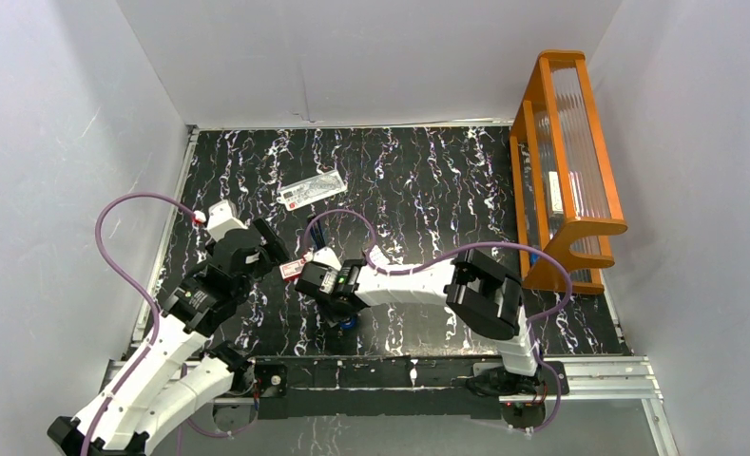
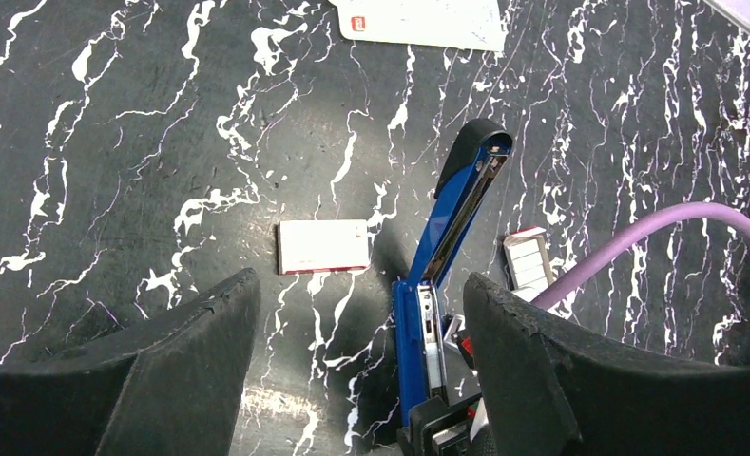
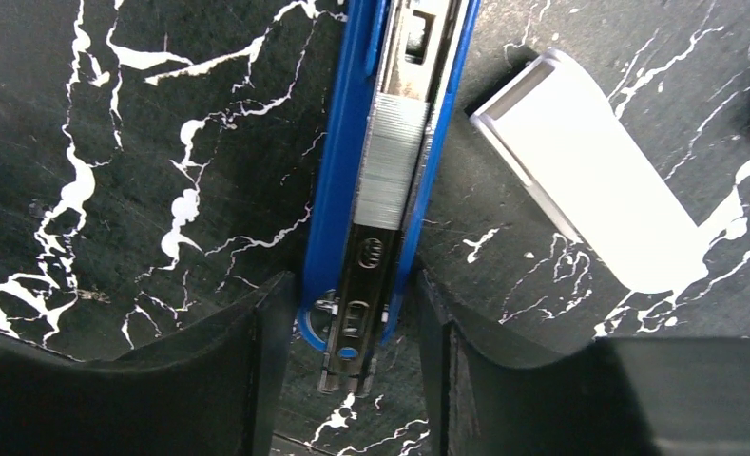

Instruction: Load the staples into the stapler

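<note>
At the near middle of the marbled table (image 2: 114, 142), the stapler (image 3: 337, 190) lies opened out, with its blue upper half standing steeply raised from the hinge. The strip of staples (image 3: 394, 157) is seen lying in the silver rail, so the loading step is judged to be nearly done and the closing step not yet done. The right gripper (image 3: 356, 280) is set around the stapler's near end, its jaws closing in on both blue sides, not yet gripping it. The left gripper (image 2: 361, 285) hangs above with its jaws spread wide, and nothing is held in it. The next move calls for the raised half to be swung down onto the rail while the base is kept steady, and for the strip to be kept flat and straight in its channel. Room is tight close by: the red-and-white sleeve (image 2: 323, 247) lies just beside the stapler on one side, with the box tray (image 2: 528, 261) and a purple cable (image 2: 656, 223) on the other. Open table is left beyond the sleeve; the clear packet (image 1: 312, 190) and the orange rack (image 1: 566, 161) lie well apart.
</note>
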Robot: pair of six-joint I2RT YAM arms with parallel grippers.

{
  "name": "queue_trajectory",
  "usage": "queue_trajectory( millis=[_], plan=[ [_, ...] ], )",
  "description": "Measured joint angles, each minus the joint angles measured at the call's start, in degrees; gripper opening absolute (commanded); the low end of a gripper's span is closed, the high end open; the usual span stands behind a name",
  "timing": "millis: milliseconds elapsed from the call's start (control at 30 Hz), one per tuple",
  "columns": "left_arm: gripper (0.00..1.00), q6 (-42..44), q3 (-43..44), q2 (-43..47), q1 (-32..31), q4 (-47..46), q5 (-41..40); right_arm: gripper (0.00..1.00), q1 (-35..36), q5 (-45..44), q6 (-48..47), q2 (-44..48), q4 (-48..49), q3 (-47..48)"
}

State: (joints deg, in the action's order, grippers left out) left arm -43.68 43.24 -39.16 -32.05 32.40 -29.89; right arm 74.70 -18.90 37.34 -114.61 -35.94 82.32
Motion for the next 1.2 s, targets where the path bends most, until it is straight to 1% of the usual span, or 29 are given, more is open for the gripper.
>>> queue_trajectory(
  millis=[200,233,333,433,600,733,867,933,1033,1133,1200],
  plan=[
    [0.76,0.0,0.0,-1.4,0.0,0.0,0.2,0.38,0.0,0.4,-0.5,0.0,0.3,-0.3],
    [0.76,0.1,0.1,-1.7,0.0,0.0,0.4,0.37,0.0,0.4,-0.9,0.0,0.4,-0.4],
    [0.78,0.3,1.2,-3.4,0.0,0.0,1.2,0.38,0.0,0.5,-3.3,1.4,2.4,-2.6],
    [0.80,0.4,3.2,-6.5,0.0,0.0,2.8,0.38,-0.3,1.9,-7.5,5.0,6.6,-8.1],
    [0.86,1.1,6.4,-12.1,0.0,-0.2,6.8,0.39,-1.9,7.2,-16.3,11.5,11.2,-17.2],
    [0.91,2.7,9.6,-15.8,0.1,-0.7,11.2,0.45,-2.7,10.1,-22.4,14.7,13.7,-21.4],
    [0.91,5.6,11.0,-18.3,2.1,-2.4,18.0,0.59,-3.4,11.6,-25.5,15.7,14.9,-22.9],
    [0.91,7.9,10.8,-19.2,5.2,-2.9,22.9,0.68,-3.7,12.4,-25.6,15.8,15.2,-23.0],
    [0.91,10.8,8.9,-19.6,12.0,-5.0,32.1,0.75,-3.9,13.0,-25.2,16.2,16.1,-23.4],
    [0.91,12.4,6.5,-20.2,18.3,-6.6,40.4,0.80,-4.1,13.0,-24.0,17.0,16.9,-24.3],
    [0.90,12.8,5.7,-21.4,20.5,-7.1,44.7,0.81,-4.3,12.9,-23.1,17.9,17.7,-25.2]
  ],
)
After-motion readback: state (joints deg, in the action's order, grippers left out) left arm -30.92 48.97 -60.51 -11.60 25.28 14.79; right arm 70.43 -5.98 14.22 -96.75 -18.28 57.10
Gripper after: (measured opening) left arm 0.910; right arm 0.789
